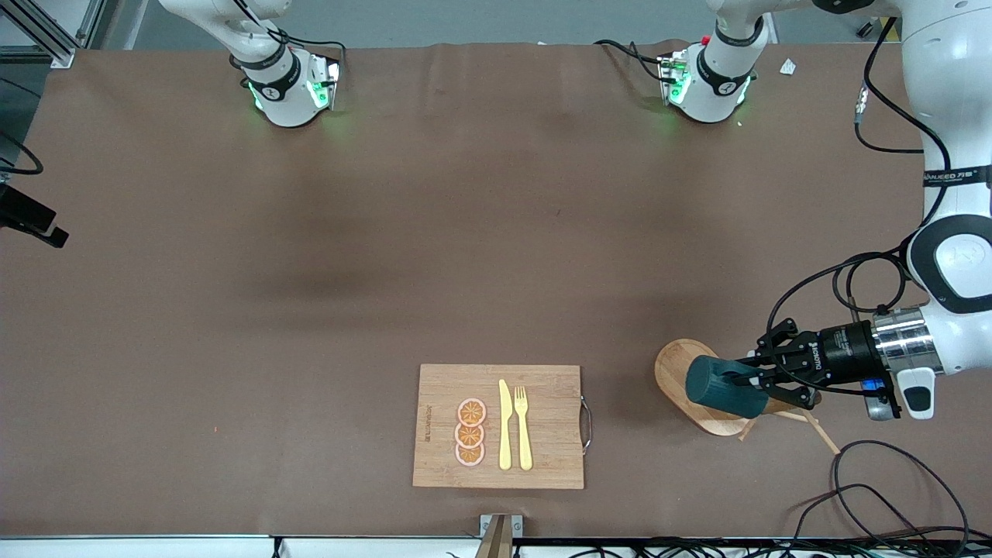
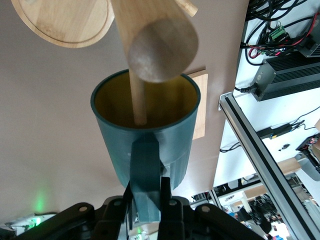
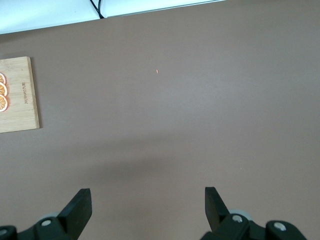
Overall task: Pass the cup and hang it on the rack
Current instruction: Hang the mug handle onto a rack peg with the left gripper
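The dark teal cup (image 1: 721,387) lies on its side in the air over the rack's oval wooden base (image 1: 673,370), toward the left arm's end of the table. My left gripper (image 1: 750,380) is shut on the cup's handle (image 2: 145,172). In the left wrist view the cup's yellow mouth (image 2: 165,102) faces the rack's round post top (image 2: 162,50), and a thin peg (image 2: 138,100) reaches into the cup. Two pegs (image 1: 814,425) stick out below the gripper in the front view. My right gripper (image 3: 147,205) is open over bare table; its fingers show at the left edge of the front view.
A bamboo cutting board (image 1: 442,387) with a yellow knife (image 1: 504,426), a fork (image 1: 523,428) and three orange slices (image 1: 470,432) lies near the front edge at mid-table. Black cables (image 1: 891,496) loop on the table nearer the front camera than the rack.
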Motion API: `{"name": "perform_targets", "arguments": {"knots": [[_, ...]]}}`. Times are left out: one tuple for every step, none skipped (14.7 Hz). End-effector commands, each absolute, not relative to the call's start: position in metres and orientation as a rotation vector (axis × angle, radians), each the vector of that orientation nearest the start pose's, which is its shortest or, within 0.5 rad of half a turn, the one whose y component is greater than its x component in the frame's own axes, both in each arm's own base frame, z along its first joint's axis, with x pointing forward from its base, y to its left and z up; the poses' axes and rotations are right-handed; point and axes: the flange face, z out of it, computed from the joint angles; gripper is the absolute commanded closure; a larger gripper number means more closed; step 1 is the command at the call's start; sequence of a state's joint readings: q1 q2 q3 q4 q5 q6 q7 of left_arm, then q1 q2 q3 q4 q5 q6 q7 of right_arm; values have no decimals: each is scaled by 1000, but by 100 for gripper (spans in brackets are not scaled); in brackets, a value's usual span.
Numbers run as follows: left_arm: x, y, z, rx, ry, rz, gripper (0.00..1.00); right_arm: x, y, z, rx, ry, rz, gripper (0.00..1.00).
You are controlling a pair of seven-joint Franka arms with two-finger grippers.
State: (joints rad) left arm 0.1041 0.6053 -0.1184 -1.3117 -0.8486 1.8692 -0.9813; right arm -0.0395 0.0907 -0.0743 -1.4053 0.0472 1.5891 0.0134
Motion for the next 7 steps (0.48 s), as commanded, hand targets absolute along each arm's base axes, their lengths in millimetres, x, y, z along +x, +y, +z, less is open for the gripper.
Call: {"name": "perform_targets", "arguments": {"knots": [[730,-32,415,1821,1379,-576,99,583,-62,655,-3107,186,-151,0],[731,-28,412,1816,1386,-578,99,583,-62,655,-3107,186,-151,0],[731,-26,411,1813,1390,-578,99,583,-62,655,-3107,186,-151,0],[731,-25,409,1812,1392,-580,98,583,-62,655,-3107,186,-151,0],[732,-23,407,1808,1399,-578,98,583,-62,655,-3107,186,-151,0],[732,-22,405,1808,1403,-582,98,583,-62,655,-3107,186,-151,0],[732,-23,403,1806,1403,-587,98,583,-62,655,-3108,186,-151,0]]}}
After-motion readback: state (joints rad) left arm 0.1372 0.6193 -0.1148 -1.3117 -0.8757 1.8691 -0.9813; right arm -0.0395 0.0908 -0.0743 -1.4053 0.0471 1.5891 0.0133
